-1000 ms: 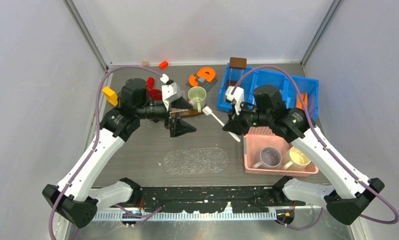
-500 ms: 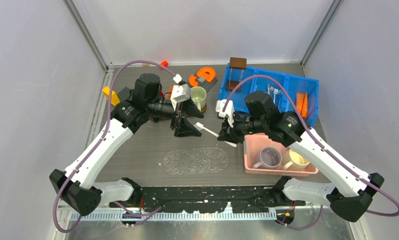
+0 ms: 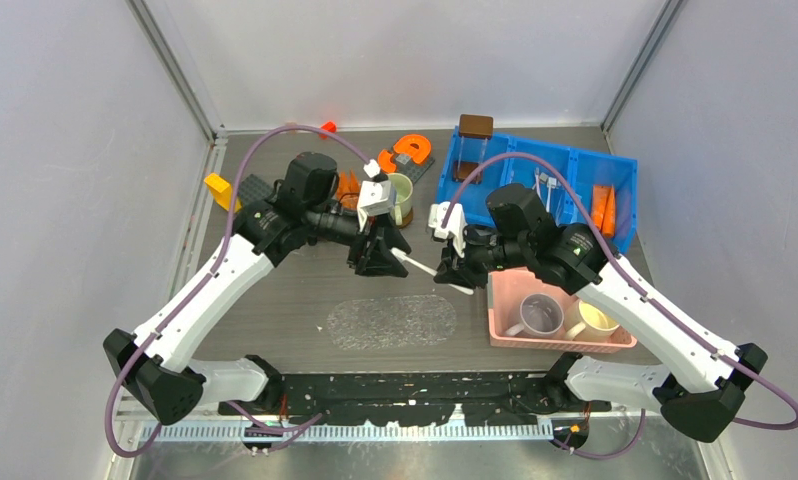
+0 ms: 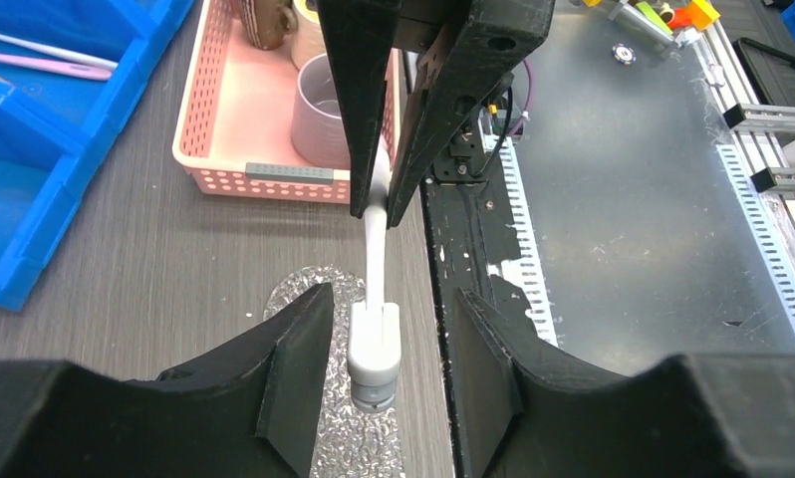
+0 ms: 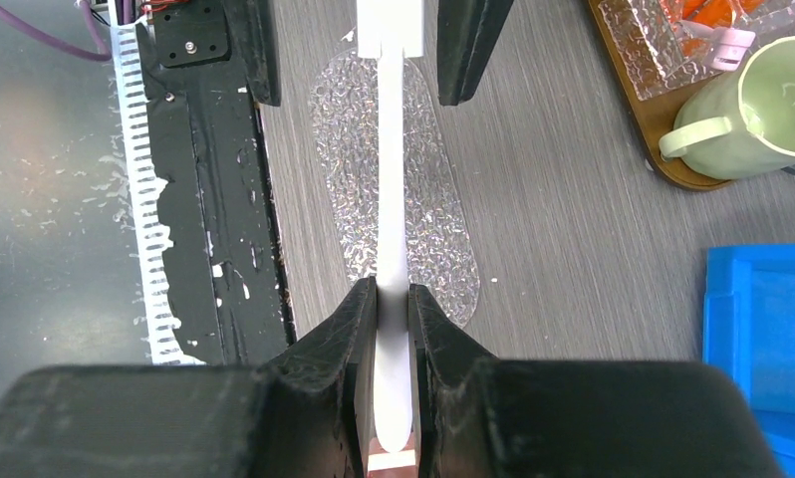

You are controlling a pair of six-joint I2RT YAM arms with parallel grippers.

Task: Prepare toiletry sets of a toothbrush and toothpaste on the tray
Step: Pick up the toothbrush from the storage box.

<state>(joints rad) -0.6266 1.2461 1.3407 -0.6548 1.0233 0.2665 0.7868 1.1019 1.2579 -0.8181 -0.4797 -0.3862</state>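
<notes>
Over the middle of the table, the two grippers meet around one white toothbrush, which hangs clear of the tabletop and runs level from one to the other. The right gripper is clamped on its handle, both fingers pressed flat against the shaft. The left gripper stands about half open around the opposite end. Its black jaws sit on either side of the pale grey cap there, with a gap showing on both sides, so it has hold of nothing. A clear, pebbled oval mat lies on the tabletop beneath the brush. Behind the left gripper sits a brown tray bearing a green mug and a clear textured sheet. Orange pieces and a small pink-capped piece lie on that sheet; what they are cannot be told. At the far right a blue bin holds spare brushes in one compartment and orange toothpaste tubes in the next. Nearer, just beside the right gripper, a pink basket holds a grey mug and a cream mug. An orange C-shaped block and a brown-topped box stand along the back edge.
</notes>
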